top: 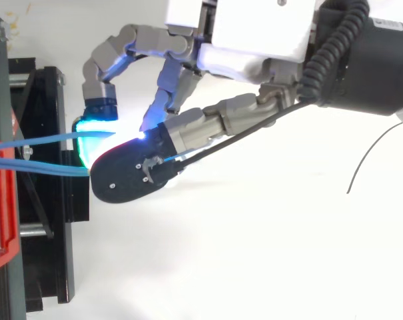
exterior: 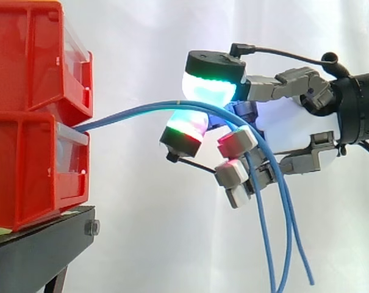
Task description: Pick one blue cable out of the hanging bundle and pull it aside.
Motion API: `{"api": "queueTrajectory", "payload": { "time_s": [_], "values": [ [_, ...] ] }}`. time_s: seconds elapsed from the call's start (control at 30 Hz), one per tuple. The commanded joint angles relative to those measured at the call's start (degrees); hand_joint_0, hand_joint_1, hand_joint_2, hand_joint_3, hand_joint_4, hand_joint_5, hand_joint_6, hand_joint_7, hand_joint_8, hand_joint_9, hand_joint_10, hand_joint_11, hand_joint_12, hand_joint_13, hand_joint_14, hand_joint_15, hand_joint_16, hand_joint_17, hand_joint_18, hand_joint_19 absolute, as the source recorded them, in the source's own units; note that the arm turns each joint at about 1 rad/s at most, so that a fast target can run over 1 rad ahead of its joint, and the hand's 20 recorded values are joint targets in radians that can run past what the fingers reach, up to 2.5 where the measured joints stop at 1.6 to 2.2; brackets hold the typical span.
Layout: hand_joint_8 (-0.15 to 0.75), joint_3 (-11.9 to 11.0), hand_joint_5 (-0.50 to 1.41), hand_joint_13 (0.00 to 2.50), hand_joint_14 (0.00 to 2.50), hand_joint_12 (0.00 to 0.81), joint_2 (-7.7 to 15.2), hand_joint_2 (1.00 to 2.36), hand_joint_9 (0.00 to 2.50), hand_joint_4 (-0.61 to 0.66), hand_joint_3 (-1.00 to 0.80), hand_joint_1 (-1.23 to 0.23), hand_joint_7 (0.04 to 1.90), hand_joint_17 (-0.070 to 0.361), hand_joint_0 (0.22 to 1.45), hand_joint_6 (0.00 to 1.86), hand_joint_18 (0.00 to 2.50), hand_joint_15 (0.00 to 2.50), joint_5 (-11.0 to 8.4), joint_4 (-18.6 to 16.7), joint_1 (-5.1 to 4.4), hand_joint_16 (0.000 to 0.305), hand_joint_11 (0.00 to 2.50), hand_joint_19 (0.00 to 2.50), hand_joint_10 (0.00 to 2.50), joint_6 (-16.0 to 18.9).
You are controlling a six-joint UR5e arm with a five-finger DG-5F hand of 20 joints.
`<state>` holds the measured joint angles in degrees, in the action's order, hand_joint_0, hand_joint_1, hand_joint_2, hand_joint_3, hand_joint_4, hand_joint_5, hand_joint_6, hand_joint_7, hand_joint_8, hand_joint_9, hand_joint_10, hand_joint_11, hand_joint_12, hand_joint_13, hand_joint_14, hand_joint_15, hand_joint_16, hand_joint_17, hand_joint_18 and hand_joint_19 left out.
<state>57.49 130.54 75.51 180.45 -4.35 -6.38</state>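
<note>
red bins [exterior: 32, 116] on black stand [exterior: 38, 250]

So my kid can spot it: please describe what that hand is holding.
Start at the stacked red bins on the side view's left. Thin blue cables leave the lower one, arch across to the hand, pass between its glowing pads and hang down. They are the only blue strands there.

Side view: sits beside the work at its height, close in, looks level across toward the white curtain [exterior: 141, 244]; red bins [exterior: 38, 116] at left, hand [exterior: 294, 128] from right. Top view: hangs close overhead, looks straight down. Shares hand, blue cables [exterior: 135, 111], bin fronts, black stand [exterior: 32, 250].
</note>
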Motion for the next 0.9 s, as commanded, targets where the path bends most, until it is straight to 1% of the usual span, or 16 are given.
{"api": "queueTrajectory", "payload": {
  "time_s": [0.0,0.07,0.17,0.23,0.27,0.33,0.37,0.43,0.47,0.6,0.67,0.87],
  "values": [
    [0.336,-0.01,-0.14,1.08,0.03,0.363,-0.38,1.00,1.34,0.06,-0.44,-0.62,0.94,0.104,0.52,0.91,0.82,0.88,0.17,1.31,0.04,0.046,0.88,0.78,0.02,-1.00],
    [0.338,0.08,-0.14,1.08,0.03,0.371,-0.38,1.00,1.34,0.06,-0.49,-0.56,0.91,0.109,0.50,0.91,0.81,0.87,0.25,1.39,0.04,0.048,0.87,0.77,0.02,-1.00],
    [0.337,-0.01,-0.14,1.08,0.03,0.373,-0.38,1.00,1.34,0.05,-0.50,-0.50,0.91,0.108,0.50,0.90,0.81,0.86,0.25,1.39,0.04,0.048,0.85,0.78,0.02,-1.00],
    [0.335,0.08,-0.14,1.07,0.03,0.368,-0.38,1.00,1.35,0.05,-0.49,-0.46,0.93,0.107,0.52,0.89,0.80,0.87,0.25,1.39,0.04,0.047,0.85,0.79,0.02,-1.00],
    [0.337,0.08,-0.13,1.07,0.03,0.357,-0.38,1.00,1.34,0.06,-0.45,-0.47,0.96,0.103,0.55,0.89,0.79,0.87,0.25,1.39,0.04,0.046,0.85,0.80,0.02,-1.00],
    [0.335,-0.01,-0.13,1.07,0.03,0.351,-0.38,1.01,1.35,0.05,-0.38,-0.51,0.98,0.100,0.57,0.89,0.79,0.87,0.25,1.39,0.04,0.045,0.88,0.80,0.02,-1.00],
    [0.334,-0.01,-0.13,1.08,0.03,0.355,-0.38,1.01,1.36,0.04,-0.29,-0.57,0.99,0.101,0.57,0.89,0.80,0.87,0.25,1.31,0.04,0.045,0.87,0.79,0.02,-1.09],
    [0.356,-0.01,-0.12,1.11,0.02,0.378,-0.38,1.01,1.38,0.05,-0.22,-0.62,0.99,0.111,0.57,0.90,0.85,0.86,0.25,1.31,0.04,0.049,0.85,0.76,0.02,-1.09],
    [0.359,-0.01,-0.12,1.11,0.03,0.381,-0.38,1.02,1.38,0.05,-0.21,-0.62,1.00,0.112,0.57,0.90,0.86,0.85,0.25,1.39,0.04,0.050,0.86,0.76,0.02,-1.00],
    [0.352,-0.01,-0.12,1.08,0.03,0.372,-0.38,1.02,1.35,0.06,-0.10,-0.74,1.04,0.107,0.59,0.91,0.85,0.87,0.25,1.39,0.04,0.048,0.88,0.77,0.02,-1.09],
    [0.331,-0.01,-0.13,1.06,0.03,0.347,-0.38,1.03,1.31,0.06,-0.07,-0.80,1.04,0.099,0.60,0.92,0.81,0.88,0.17,1.39,0.04,0.044,0.88,0.78,0.02,-1.09],
    [0.328,-0.01,-0.13,1.05,0.03,0.343,-0.38,1.03,1.30,0.05,-0.08,-0.81,1.04,0.097,0.61,0.93,0.81,0.87,0.17,1.39,0.04,0.043,0.87,0.78,0.02,-1.09]
  ]
}}
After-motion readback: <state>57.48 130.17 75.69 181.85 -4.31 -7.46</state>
